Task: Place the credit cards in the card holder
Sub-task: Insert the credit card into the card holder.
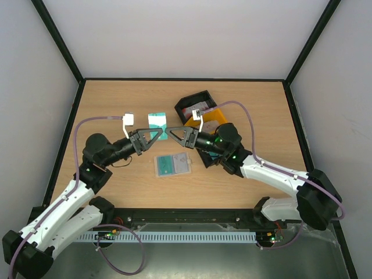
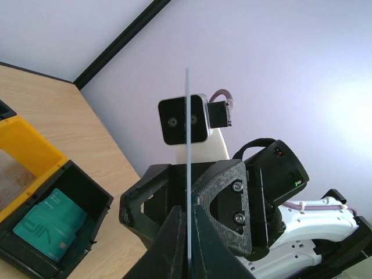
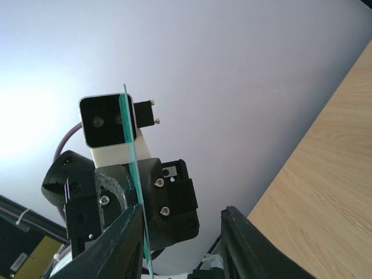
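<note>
Pale walls [image 1: 186, 35] close in a wooden table [image 1: 116, 104] where both arms meet tip to tip above the middle. The left gripper [image 1: 158, 135] is clenched on a credit card [image 1: 157, 122]. Its own camera shows the card [image 2: 188, 145] edge-on as a thin upright line rising out of the pinched fingers [image 2: 168, 244]. The right gripper [image 1: 172, 135] faces it with jaws partly open. In the right wrist view the same teal card [image 3: 131, 151] runs close along the inner side of one finger [image 3: 119, 244], well apart from the other; I cannot tell if it touches.

Below and on the near side of both grippers, the card holder [image 1: 172, 165] lies flat on the table, with a teal patch on its left part.

Beyond the right gripper sits a black-and-yellow tray [image 1: 195, 100]. One black compartment [image 2: 99, 212] holds a teal VIP card [image 2: 49, 224].
</note>
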Controlling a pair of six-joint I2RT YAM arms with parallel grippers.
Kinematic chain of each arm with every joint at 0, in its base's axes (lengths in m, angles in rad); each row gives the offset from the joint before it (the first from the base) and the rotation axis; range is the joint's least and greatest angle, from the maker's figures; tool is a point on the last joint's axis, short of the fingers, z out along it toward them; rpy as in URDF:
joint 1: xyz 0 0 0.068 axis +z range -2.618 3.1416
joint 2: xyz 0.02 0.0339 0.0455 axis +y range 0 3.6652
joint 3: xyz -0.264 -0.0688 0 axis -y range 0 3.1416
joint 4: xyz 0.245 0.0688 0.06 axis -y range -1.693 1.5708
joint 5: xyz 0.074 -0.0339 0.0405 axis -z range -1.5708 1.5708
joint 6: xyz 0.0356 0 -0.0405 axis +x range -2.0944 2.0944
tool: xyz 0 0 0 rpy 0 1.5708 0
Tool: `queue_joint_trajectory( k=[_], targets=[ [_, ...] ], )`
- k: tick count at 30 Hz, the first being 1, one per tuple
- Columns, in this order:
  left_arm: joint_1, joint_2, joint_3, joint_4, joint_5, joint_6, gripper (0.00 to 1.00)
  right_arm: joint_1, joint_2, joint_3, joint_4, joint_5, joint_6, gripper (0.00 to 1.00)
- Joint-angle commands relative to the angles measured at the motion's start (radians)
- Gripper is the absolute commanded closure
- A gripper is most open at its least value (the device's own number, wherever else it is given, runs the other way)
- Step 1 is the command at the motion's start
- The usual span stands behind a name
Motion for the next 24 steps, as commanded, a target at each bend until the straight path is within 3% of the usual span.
queue_joint_trajectory(
  k=[1, 11, 14, 19, 24],
  targets=[
    [0.0, 0.003, -0.011, 0.093, 0.05, -0.034, 0.96, 0.002, 0.016, 0.021, 0.09, -0.045, 0.05, 0.68],
    [0.0, 0.014, -0.014, 0.085, 0.05, -0.039, 0.94, 0.003, 0.064, 0.024, 0.162, -0.102, 0.099, 0.87],
    [0.0, 0.017, -0.017, 0.074, 0.036, -0.044, 0.88, 0.003, 0.075, 0.021, 0.211, -0.129, 0.121, 0.97],
    [0.001, -0.002, -0.066, 0.125, -0.021, -0.097, 0.74, -0.034, 0.036, -0.032, 0.24, -0.063, 0.129, 0.98],
    [0.001, -0.014, -0.096, 0.138, -0.044, -0.119, 0.75, -0.056, -0.007, -0.047, 0.218, -0.058, 0.115, 0.98]
  ],
)
